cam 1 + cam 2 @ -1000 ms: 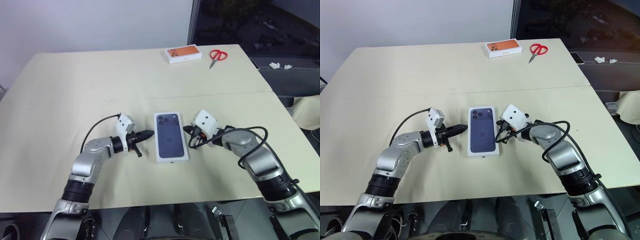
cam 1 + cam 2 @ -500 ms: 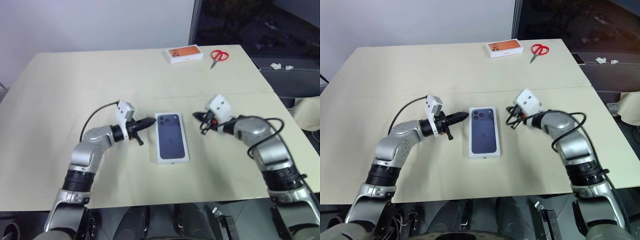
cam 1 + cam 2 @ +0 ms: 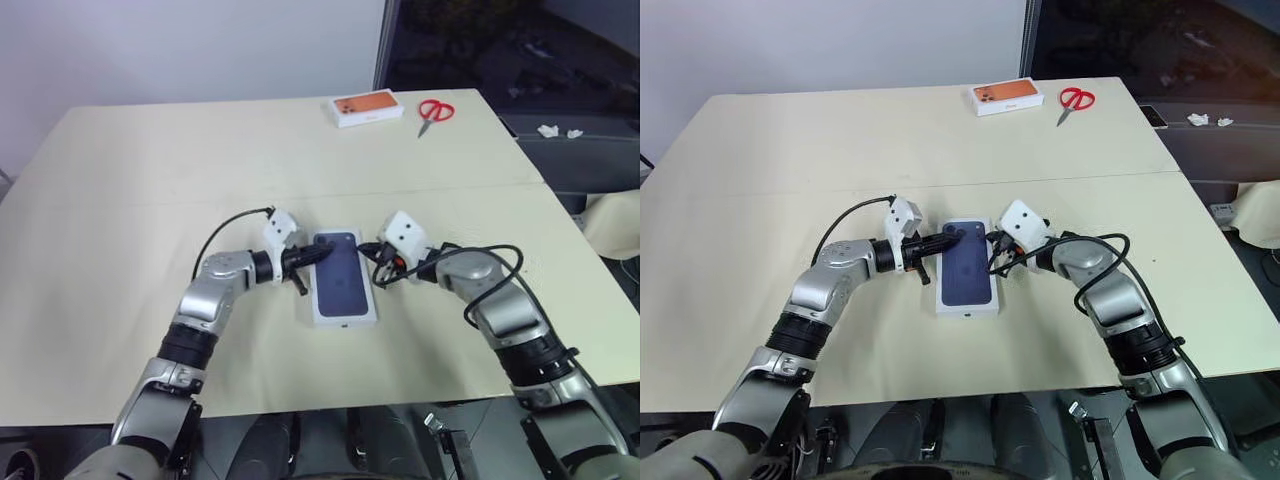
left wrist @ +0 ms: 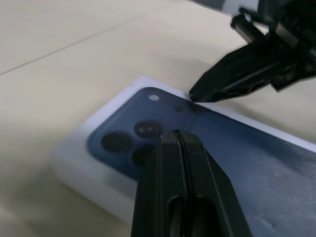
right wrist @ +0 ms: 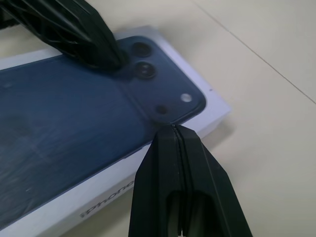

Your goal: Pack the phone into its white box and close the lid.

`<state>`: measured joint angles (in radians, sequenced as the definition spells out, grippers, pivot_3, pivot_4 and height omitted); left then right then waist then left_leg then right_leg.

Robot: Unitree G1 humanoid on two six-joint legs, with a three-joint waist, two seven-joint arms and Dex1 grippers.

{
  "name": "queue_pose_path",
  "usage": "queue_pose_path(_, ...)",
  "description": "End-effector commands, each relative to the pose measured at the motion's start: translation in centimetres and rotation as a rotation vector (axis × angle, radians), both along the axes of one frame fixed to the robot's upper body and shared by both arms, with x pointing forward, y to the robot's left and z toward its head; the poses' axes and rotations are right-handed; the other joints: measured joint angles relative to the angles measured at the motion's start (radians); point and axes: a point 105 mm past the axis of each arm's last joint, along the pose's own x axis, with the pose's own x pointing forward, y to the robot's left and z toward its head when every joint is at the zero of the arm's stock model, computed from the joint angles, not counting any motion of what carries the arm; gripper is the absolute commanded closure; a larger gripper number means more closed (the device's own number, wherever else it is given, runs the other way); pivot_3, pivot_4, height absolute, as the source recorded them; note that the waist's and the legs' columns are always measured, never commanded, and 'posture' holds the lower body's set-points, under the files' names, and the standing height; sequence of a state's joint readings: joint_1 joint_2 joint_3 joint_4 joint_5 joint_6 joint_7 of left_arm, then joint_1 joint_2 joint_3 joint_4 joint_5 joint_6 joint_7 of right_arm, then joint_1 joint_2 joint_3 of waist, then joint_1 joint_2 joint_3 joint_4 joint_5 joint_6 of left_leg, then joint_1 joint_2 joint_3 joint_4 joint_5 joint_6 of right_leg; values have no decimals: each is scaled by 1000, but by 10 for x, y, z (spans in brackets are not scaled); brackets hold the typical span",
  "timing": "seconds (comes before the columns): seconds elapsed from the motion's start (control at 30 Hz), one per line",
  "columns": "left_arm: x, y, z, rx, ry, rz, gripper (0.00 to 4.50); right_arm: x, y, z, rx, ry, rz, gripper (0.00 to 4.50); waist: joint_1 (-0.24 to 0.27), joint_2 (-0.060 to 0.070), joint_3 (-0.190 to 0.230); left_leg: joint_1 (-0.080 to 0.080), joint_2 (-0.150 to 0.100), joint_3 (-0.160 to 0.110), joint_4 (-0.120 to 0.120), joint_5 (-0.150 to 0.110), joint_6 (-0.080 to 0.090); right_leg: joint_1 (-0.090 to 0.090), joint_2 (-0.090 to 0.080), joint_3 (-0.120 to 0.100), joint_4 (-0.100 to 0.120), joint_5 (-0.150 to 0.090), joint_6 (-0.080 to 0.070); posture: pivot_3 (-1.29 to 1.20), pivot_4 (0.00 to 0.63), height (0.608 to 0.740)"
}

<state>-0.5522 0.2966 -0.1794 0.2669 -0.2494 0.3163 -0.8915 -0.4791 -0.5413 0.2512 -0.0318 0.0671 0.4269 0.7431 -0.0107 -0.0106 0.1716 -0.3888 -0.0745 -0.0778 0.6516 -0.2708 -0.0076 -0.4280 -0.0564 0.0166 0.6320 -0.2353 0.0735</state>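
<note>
Lid [image 3: 343, 283], seated on white box [image 3: 345, 319]: both clenched, empty end effectors, left [image 3: 327, 253] and right [image 3: 368, 251], are pressing its far corners; even downward pressure is advised.

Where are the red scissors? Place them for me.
The red scissors lie at the table's far edge, on the robot's right, just right of the small orange-topped box.

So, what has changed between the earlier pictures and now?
Both shut grippers closed in on the white box. The left gripper moved right, from beside the box to over the camera corner of its lid. The right gripper swung away, then returned to the box's right edge. Nothing was grasped or released. The box, the orange-topped box and the scissors stayed put.
</note>
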Motion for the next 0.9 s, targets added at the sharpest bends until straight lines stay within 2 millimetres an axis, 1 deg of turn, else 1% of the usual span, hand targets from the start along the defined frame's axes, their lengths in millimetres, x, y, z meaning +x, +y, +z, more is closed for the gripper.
queue_pose_path(0.03,-7,6,-15,74,7,-23,4500,-7,-1,-10,-62,15,25,4483,0,0,-1,1,0,0,0,0,0,1,0,0,0,0,0,0,150,740)
queue_pose_path(0.07,-7,8,-15,78,2,-21,4500,-9,-2,-10,-63,19,30,4483,0,0,-1,1,0,0,-1,0,0,1,0,0,0,0,0,0,150,740)
queue_pose_path(0.13,-10,8,-1,13,-10,-27,4500,-17,-1,-9,-35,54,54,4483,0,0,-1,2,0,0,-1,0,0,1,0,0,0,0,0,0,150,740)
queue_pose_path(0.17,-15,8,8,-13,-13,-46,4500,-24,-1,-8,-36,70,92,4483,0,0,-1,2,1,0,-1,0,0,1,0,0,0,0,0,0,150,740)
queue_pose_path(0.23,-27,8,15,-15,-13,-96,4500,-39,-1,-8,-49,99,161,4483,0,0,-1,1,1,-1,-1,0,0,1,0,0,0,0,0,0,150,740)
queue_pose_path(0.3,-38,11,9,11,-1,-134,4500,-49,-2,-7,-36,130,199,4483,-1,0,-1,1,1,-1,-1,0,1,1,0,0,-1,0,0,0,150,740)
queue_pose_path(0.37,-49,17,-1,30,51,-156,4500,-65,-3,-7,-27,194,267,4483,-1,0,-1,1,1,-1,-1,0,1,1,0,0,-1,0,0,0,150,740)
queue_pose_path(0.43,-54,24,-10,58,91,-149,4500,-78,-4,-7,-39,238,325,4483,0,0,-1,1,1,-1,-1,0,1,1,0,0,0,0,0,0,150,740)
queue_pose_path(0.47,-54,26,-11,59,90,-139,4500,-82,-4,-7,-35,254,342,4483,1,0,-1,1,1,-1,-1,0,1,1,0,0,-1,0,0,0,150,740)
queue_pose_path(0.53,-52,31,-8,35,104,-114,4500,-82,-2,-3,-13,248,340,4483,1,0,-1,2,1,-1,-1,0,1,2,0,-1,-1,0,0,0,150,740)
queue_pose_path(0.63,-44,45,1,16,94,-55,4500,-66,-5,7,39,196,264,4483,0,-1,-1,2,1,-1,0,0,1,2,0,-1,-1,0,0,0,150,740)
queue_pose_path(0.7,-39,62,8,13,97,-9,4500,-55,-9,20,108,177,215,4483,-1,-1,0,1,2,-1,-1,0,1,1,0,-1,-1,0,0,0,150,740)
queue_pose_path(0.73,-35,73,15,-12,104,15,4500,-50,-12,29,142,166,197,4483,-2,-1,0,1,2,-1,-1,0,1,1,0,-1,0,0,0,0,150,740)
queue_pose_path(0.77,-31,82,21,-19,84,46,3963,-47,-16,35,179,169,184,4500,-1,-1,0,1,2,-1,-1,0,0,0,1,-1,0,0,0,0,150,740)
queue_pose_path(0.8,-27,93,27,-32,87,84,3649,-48,-19,41,207,178,194,4245,0,-1,0,0,2,-1,-1,0,0,0,1,-1,0,0,0,0,150,740)
queue_pose_path(0.87,-24,108,34,-31,98,124,2676,-51,-23,46,215,186,214,3592,4,-1,0,0,2,-1,-1,0,0,0,0,-1,-1,0,0,0,150,740)
queue_pose_path(0.9,-25,117,40,-24,81,128,2152,-48,-29,48,208,167,199,3098,6,-1,0,-1,2,-2,-1,0,0,0,0,-2,-1,0,0,0,150,740)
